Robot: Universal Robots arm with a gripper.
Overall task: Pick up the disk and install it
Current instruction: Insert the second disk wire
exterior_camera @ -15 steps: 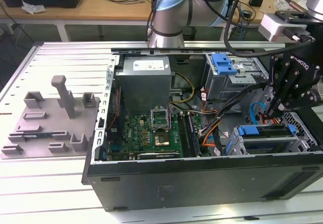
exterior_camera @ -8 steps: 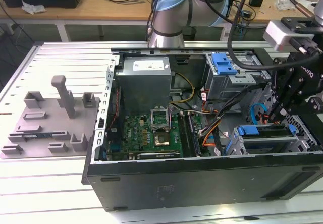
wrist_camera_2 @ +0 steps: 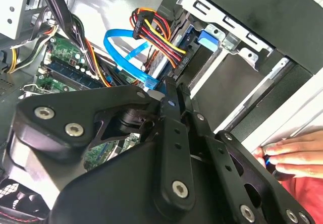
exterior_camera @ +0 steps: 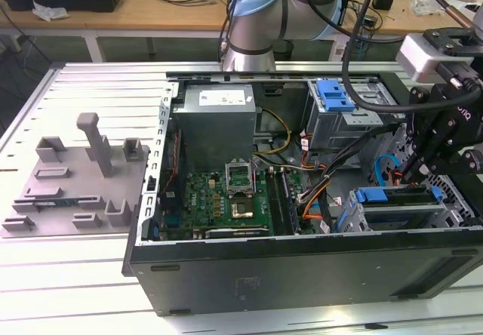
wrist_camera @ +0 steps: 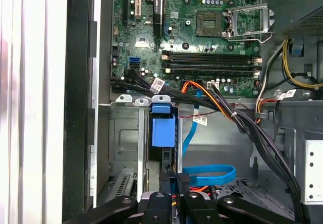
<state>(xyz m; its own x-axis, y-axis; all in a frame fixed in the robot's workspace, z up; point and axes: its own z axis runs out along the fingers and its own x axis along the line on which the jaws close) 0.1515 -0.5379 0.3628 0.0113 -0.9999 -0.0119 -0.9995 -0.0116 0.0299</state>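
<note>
The disk (exterior_camera: 377, 196) stands on edge in the drive cage (exterior_camera: 400, 213) at the exterior view's lower right corner of the open computer case, its blue bracket uppermost. In the first wrist view the disk's blue bracket (wrist_camera: 162, 129) sits in the cage slot, and the bracket tab (wrist_camera_2: 208, 36) shows in the second wrist view. My gripper (exterior_camera: 407, 175) hangs just over the back end of the disk. Its black fingers (wrist_camera_2: 169, 85) are nearly shut, with something thin between them, close to a blue flat cable (wrist_camera: 209, 173).
A grey power supply box (exterior_camera: 219, 116) and a cage with a blue latch (exterior_camera: 336, 101) sit at the case's back. Cable bundles (wrist_camera: 237, 118) cross beside the motherboard (wrist_camera: 202, 32). A grey fixture (exterior_camera: 75, 176) lies at the exterior view's left. A person's hand (wrist_camera_2: 290, 156) rests beside the case.
</note>
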